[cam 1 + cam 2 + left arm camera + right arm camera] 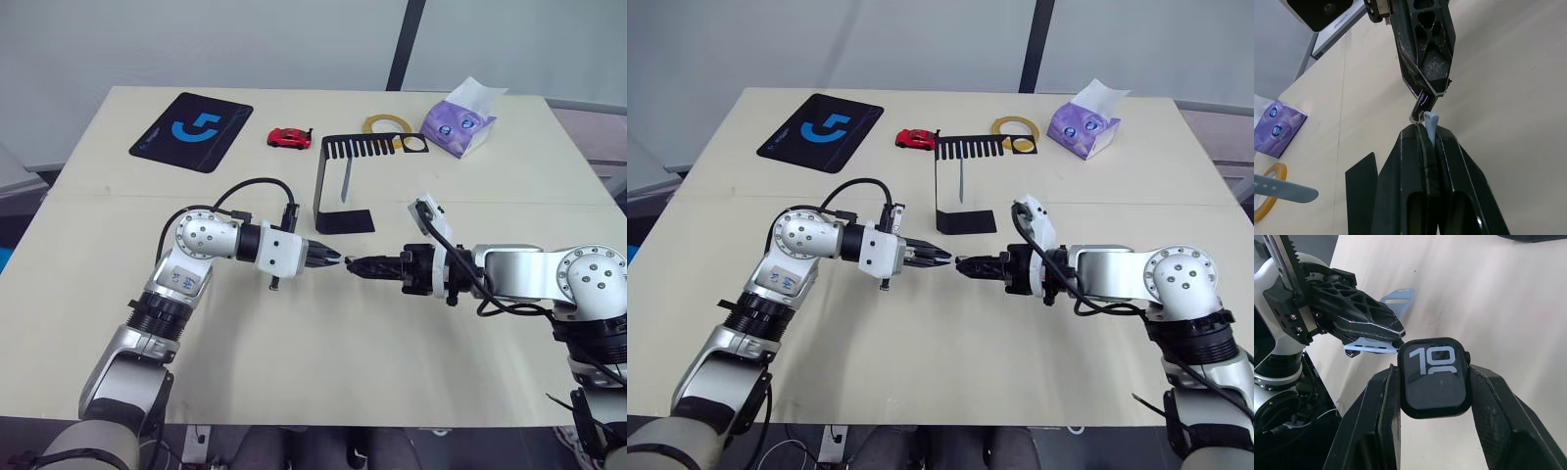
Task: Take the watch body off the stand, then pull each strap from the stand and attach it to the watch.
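Observation:
My right gripper is shut on the watch body, a small black case whose screen shows light digits, held well above the table. My left gripper faces it tip to tip and is shut on a pale blue-grey strap, whose end pokes out between the fingers and almost touches the watch body's edge. Behind both grippers stands the black stand with its comb-like top arm. A second strap hangs from that arm.
At the back of the table lie a black mouse pad with a blue logo, a red toy car, a yellow tape ring and a purple tissue pack. Bare tabletop spreads in front of the grippers.

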You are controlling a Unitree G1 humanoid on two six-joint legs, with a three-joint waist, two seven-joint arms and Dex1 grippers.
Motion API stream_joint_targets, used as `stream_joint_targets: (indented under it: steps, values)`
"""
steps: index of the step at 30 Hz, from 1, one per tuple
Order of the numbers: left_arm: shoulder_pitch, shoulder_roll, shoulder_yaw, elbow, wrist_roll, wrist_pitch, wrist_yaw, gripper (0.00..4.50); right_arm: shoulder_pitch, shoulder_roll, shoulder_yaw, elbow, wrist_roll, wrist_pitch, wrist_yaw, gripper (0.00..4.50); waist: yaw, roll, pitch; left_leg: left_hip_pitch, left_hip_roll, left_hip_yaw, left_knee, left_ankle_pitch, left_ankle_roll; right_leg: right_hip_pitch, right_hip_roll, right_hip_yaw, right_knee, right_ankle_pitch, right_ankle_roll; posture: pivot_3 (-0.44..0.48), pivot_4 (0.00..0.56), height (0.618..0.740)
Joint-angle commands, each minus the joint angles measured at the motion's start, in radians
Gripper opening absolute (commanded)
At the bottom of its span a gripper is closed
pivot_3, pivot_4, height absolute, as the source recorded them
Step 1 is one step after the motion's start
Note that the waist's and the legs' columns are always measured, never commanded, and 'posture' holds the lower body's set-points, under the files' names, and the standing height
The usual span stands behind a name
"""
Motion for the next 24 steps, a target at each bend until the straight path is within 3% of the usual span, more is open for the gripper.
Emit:
stream_joint_targets:
  steps: [1, 24]
  values:
    - [-0.021, 0.000, 0.004, -0.005, -0.001, -0.001, 0.009, 0.00, -0.011, -0.013, 0.000, -0.032, 0.032, -0.014, 0.003, 2.01, 0.000, 0.000, 0.000, 0.000, 0.000, 0.000, 0.000, 0.000, 0.000, 0.000, 0.000, 0.000, 0.000, 0.000, 0.000, 0.000, 0.150, 0.738]
    - [-0.017, -0.012, -0.005, -0.025, 0.004, 0.018, 0.014, 0.00, -0.019, -0.012, 0.013, -0.044, 0.047, -0.033, -0.004, 2.01, 0.000, 0.000, 0.000, 0.000, 0.000, 0.000, 0.000, 0.000, 0.000, 0.000, 0.000, 0.000, 0.000, 0.000, 0.000, 0.000, 0.150, 0.738]
